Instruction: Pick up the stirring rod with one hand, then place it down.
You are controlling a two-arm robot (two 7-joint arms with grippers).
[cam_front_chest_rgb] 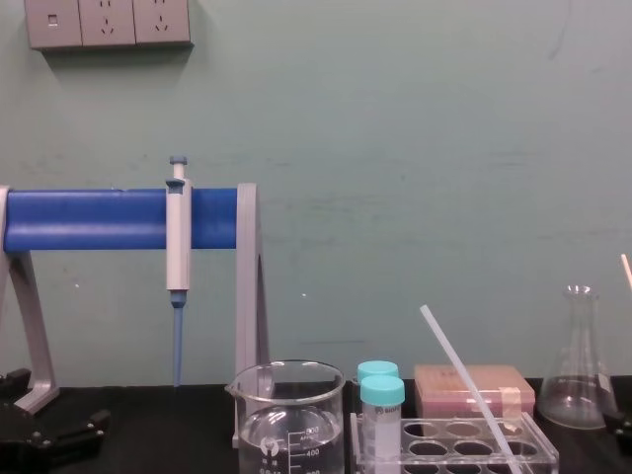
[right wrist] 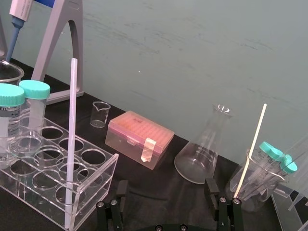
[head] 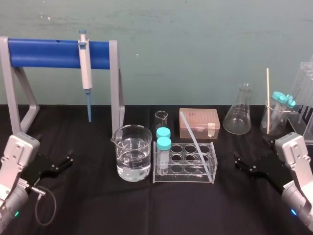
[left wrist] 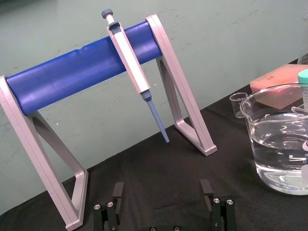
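The stirring rod (head: 197,143) is a thin translucent white rod. It leans in the clear test tube rack (head: 209,177) at the table's middle, its lower end in a front right hole and its top tilted back to the left. It also shows in the right wrist view (right wrist: 72,144) and the chest view (cam_front_chest_rgb: 466,380). My right gripper (head: 237,162) rests low at the right, open and empty, a short way right of the rack; its fingers (right wrist: 121,189) stand wide apart. My left gripper (head: 69,159) sits at the far left, open with nothing in it (left wrist: 162,192).
A water-filled beaker (head: 133,152) stands left of the rack, and two teal-capped tubes (head: 163,147) stand in it. Behind are a small beaker (head: 161,119), a pink box (head: 198,122) and a flask (head: 238,117). A pipette (head: 86,68) hangs on the blue stand (head: 49,53).
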